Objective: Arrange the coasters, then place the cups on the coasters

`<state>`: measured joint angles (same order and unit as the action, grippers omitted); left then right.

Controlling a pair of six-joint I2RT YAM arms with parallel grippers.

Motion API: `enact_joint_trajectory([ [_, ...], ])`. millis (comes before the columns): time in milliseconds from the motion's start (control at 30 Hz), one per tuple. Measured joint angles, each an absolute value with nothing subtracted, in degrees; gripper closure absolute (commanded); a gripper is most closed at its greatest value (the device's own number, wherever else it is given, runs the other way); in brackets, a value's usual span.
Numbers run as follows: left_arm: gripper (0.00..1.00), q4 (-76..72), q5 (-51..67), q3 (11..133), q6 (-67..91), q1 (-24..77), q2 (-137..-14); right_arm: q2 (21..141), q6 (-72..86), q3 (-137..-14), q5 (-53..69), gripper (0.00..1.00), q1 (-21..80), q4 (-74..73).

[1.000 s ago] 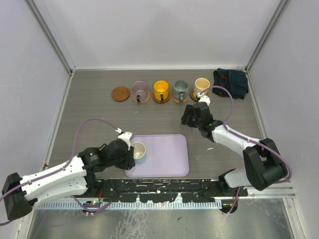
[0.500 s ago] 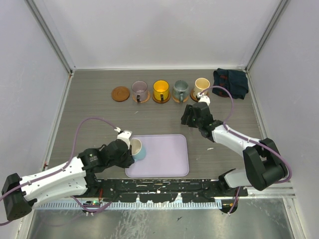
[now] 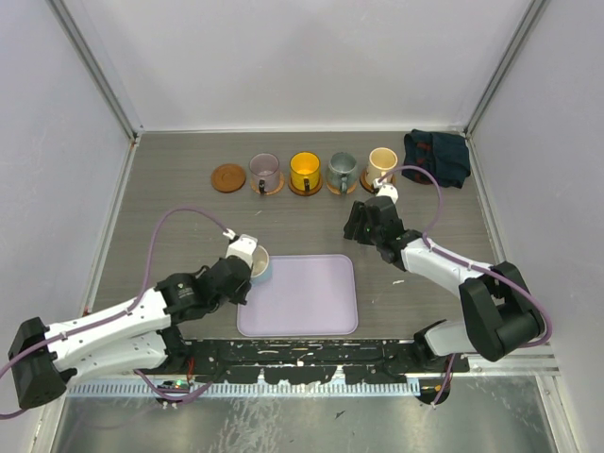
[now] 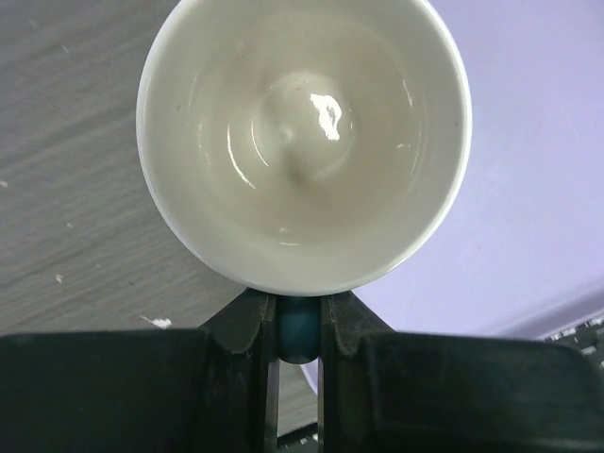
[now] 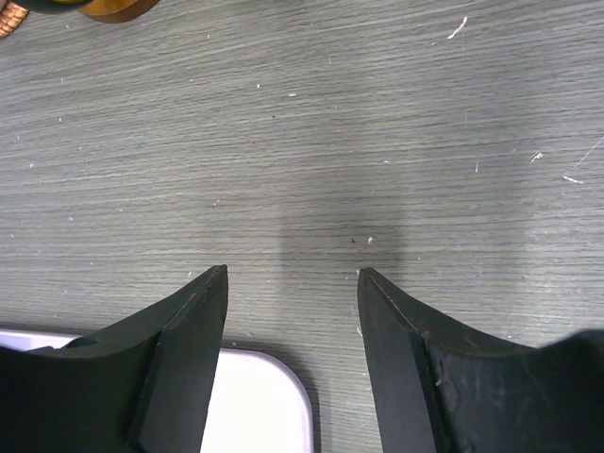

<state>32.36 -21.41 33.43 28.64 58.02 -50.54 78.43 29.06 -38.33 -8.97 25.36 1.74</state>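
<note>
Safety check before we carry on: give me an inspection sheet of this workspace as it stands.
Surface: grey wood-grain table, with a few small white specks.
Job's things: five round brown wooden coasters in a far row. The leftmost is bare; the others carry a purple-grey mug, yellow-orange mug, grey-teal mug and cream-beige mug. The cream mug with light-blue outside is over the far left corner of the lavender rectangular tray.
Clutter: dark blue cloth, far right corner.
Grippers: left gripper shut on that mug's handle; right gripper open, empty, over bare table.
Cables: a purple cable loops off each arm.
Surroundings: white walls, metal corner posts.
</note>
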Motion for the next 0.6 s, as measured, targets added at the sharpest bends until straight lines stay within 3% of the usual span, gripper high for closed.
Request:
enact_joint_trajectory([
  [300, 1.00, 25.5, -28.6, 35.9, 21.5, 55.5, -55.7, 78.4, 29.0, -38.0, -9.4, 0.39, 25.4, 1.7],
  [600, 1.00, 18.9, -22.7, 36.6, 17.3, 37.8, -60.3, 77.7, 28.2, -36.8, -10.9, 0.39, 25.4, 1.7],
])
